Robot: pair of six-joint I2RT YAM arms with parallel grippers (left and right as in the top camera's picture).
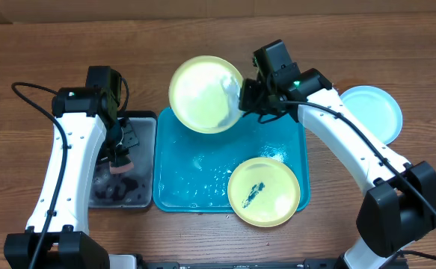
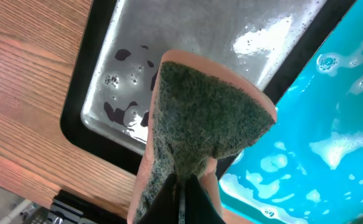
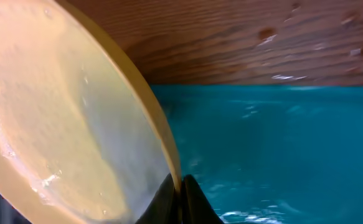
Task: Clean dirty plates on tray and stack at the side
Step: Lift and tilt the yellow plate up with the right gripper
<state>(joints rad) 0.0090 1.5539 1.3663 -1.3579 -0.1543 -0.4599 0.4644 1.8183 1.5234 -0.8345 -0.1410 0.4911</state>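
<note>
My right gripper (image 1: 244, 96) is shut on the rim of a pale yellow-green plate (image 1: 204, 93) and holds it tilted above the far end of the turquoise tray (image 1: 174, 172). In the right wrist view the plate (image 3: 63, 124) looks wet and clean, pinched between my fingers (image 3: 180, 186). A second yellow-green plate (image 1: 263, 191) with a dark smear lies on the tray's near right corner. A light blue plate (image 1: 371, 110) lies on the table at the right. My left gripper (image 2: 181, 193) is shut on a green-and-pink sponge (image 2: 203, 118) over the black tray (image 2: 100, 143).
The narrow black tray (image 1: 144, 123) stands left of the turquoise tray and holds dirty water and dark specks. The turquoise tray (image 2: 330, 124) has soapy foam on it. A black cable (image 1: 23, 93) runs along my left arm.
</note>
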